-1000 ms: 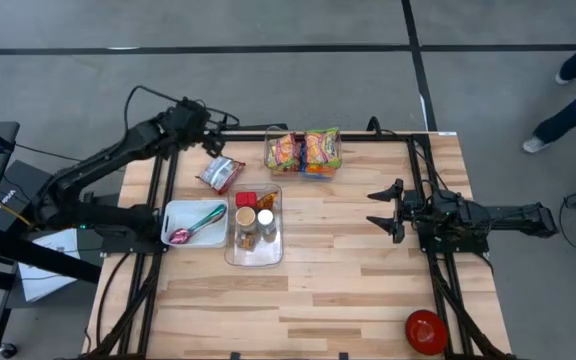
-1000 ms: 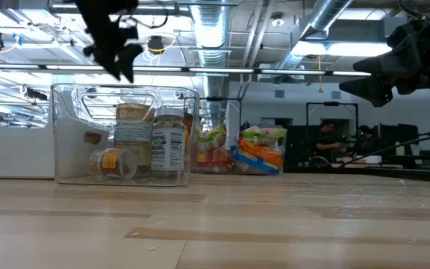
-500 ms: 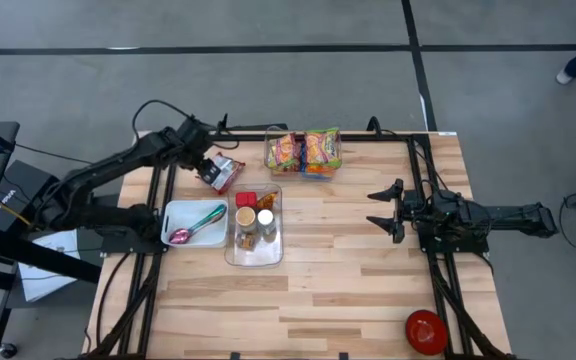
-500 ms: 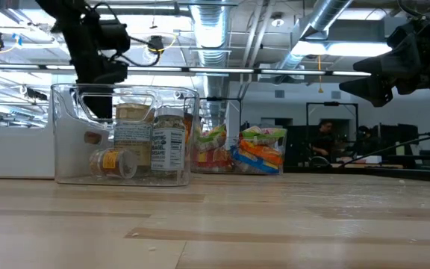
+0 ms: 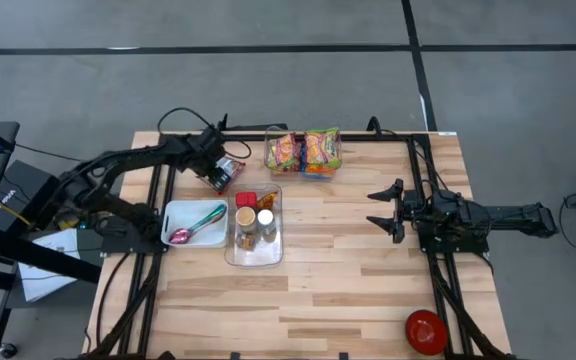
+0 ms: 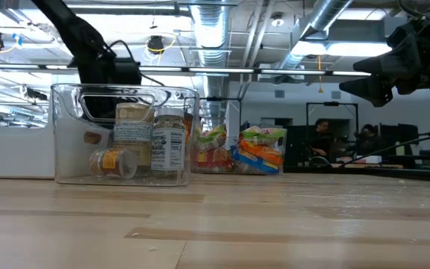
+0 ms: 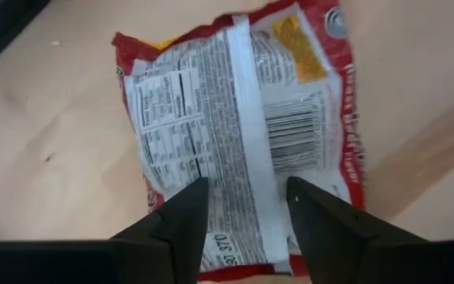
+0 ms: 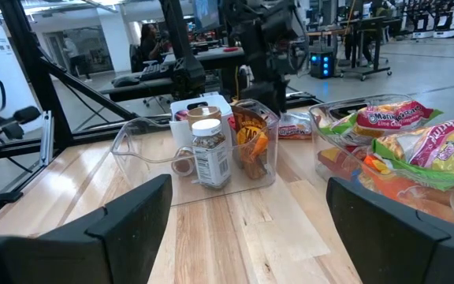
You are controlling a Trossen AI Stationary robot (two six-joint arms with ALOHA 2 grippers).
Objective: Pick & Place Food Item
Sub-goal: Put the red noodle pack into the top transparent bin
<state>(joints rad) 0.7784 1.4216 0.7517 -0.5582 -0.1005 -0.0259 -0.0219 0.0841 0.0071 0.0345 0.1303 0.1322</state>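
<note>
Table of pale wood planks fills the middle of the room, with both dark arms over it. Seen from above with the far edge as twelve o'clock, the left arm reaches in from nine o'clock toward eleven, and the right arm lies along the three o'clock side, waiting.

Near the far edge at twelve o'clock sits a clear bin stuffed with bright snack bags. Toward the centre, a second clear bin holds jars and a red packet, and at its nine o'clock side, just beside it, a white tray carries a coloured spoon. A red bowl sits well apart near five o'clock.

The left gripper is down over the red-and-white snack packet, which lies flat on the wood at about eleven o'clock, between the left arm's end and the snack bin. Its two fingers stand partly apart, straddling the near edge of the packet's printed back; whether they actually pinch it I cannot tell.

The right gripper hangs above the table with its fingers spread wide, holding nothing.
</note>
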